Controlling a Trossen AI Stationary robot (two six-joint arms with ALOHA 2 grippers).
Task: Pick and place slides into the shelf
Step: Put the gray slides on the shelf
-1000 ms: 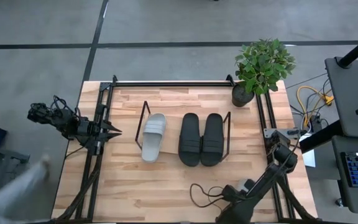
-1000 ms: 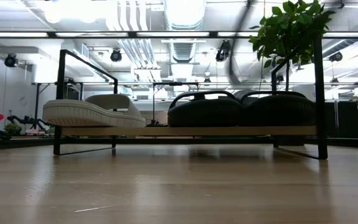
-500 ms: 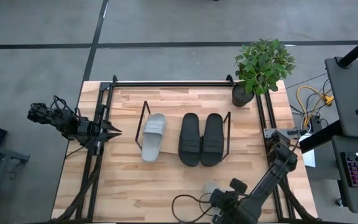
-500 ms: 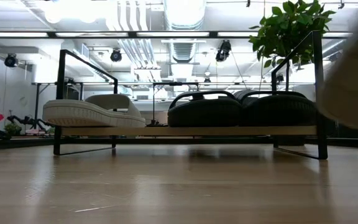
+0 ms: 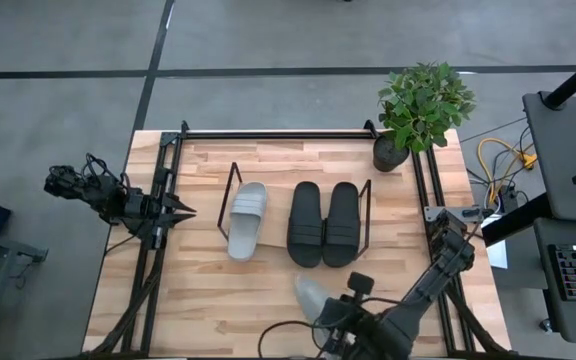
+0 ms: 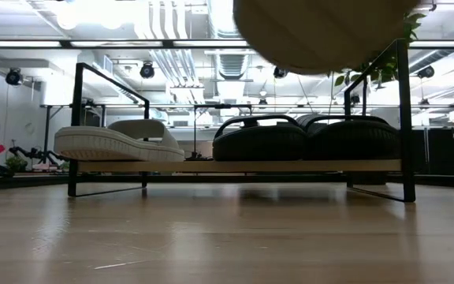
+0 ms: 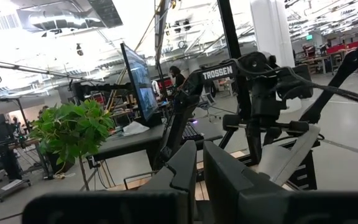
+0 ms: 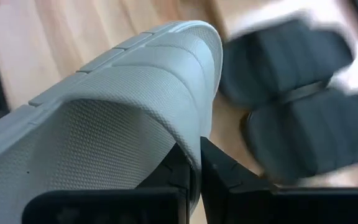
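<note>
Three slides already rest on the shelf (image 5: 365, 215), one grey slide (image 5: 247, 220) and the black pair (image 5: 323, 223), while the right end effector (image 8: 195, 167), clamped on the last grey slide (image 5: 311, 296), holds it above the surface (image 5: 208, 290), and the left end effector (image 5: 180, 211) waits closed at the left edge

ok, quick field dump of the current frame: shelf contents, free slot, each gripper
shelf: one grey slide, black pair
free slot: between grey slide and black pair
right gripper: shut on second grey slide, lifted over the table's near edge
left gripper: shut, empty, parked at the table's left edge
remaining: place held slide
</note>
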